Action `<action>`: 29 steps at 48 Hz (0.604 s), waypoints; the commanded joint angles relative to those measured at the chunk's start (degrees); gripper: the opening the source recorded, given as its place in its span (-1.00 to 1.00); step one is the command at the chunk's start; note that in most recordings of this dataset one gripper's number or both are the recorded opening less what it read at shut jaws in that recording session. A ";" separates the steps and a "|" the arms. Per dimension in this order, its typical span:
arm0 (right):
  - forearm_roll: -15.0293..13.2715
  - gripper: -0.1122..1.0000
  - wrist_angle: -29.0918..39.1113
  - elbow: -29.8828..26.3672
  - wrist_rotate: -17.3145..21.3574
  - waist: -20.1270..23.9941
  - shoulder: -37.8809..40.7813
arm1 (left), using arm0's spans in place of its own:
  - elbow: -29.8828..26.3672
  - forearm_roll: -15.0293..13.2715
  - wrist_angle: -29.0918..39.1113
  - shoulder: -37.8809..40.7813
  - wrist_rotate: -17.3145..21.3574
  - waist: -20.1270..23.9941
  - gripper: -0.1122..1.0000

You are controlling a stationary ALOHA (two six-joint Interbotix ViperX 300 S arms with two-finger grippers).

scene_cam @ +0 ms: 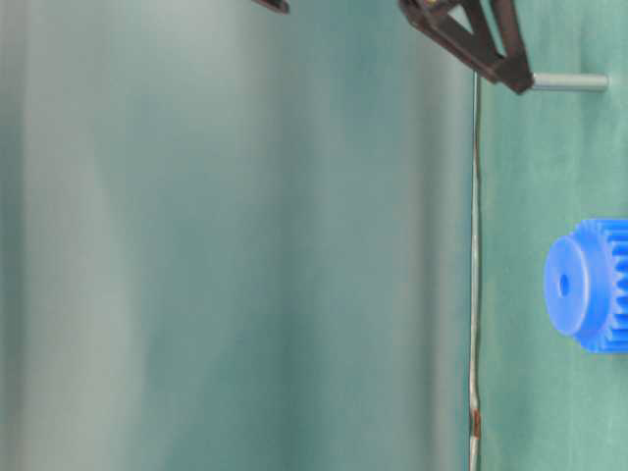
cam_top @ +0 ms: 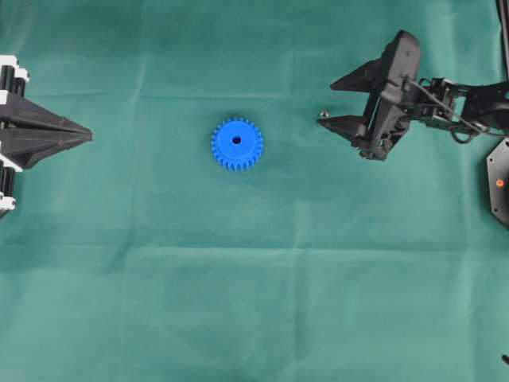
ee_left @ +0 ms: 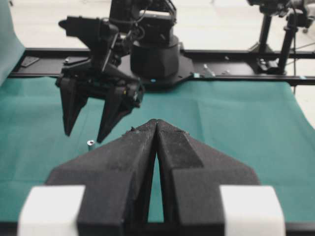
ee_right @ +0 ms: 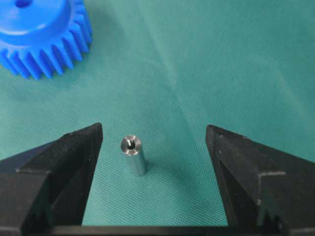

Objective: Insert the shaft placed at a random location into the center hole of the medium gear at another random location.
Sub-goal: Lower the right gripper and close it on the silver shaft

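Between open right tool [ee_right: 152, 147] fingers: upright shaft [ee_right: 133, 155].

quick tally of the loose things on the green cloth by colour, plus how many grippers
blue: 1, the medium gear
silvery-grey: 1, the shaft
black grippers: 2, the left gripper and the right gripper
total: 4

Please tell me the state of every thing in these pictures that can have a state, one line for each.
Shaft: standing upright on the cloth, between the fingers of the right claw, not gripped.
Medium gear: lying flat on the cloth, apart from the shaft.
Center hole: empty.
Right claw: open, one finger on each side of the shaft.
Left claw: shut, holding nothing, far from the gear.
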 commanded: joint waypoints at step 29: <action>-0.53 -0.32 -0.97 -1.32 -0.44 0.09 1.85 | -1.32 0.09 0.97 0.53 0.00 0.00 -0.80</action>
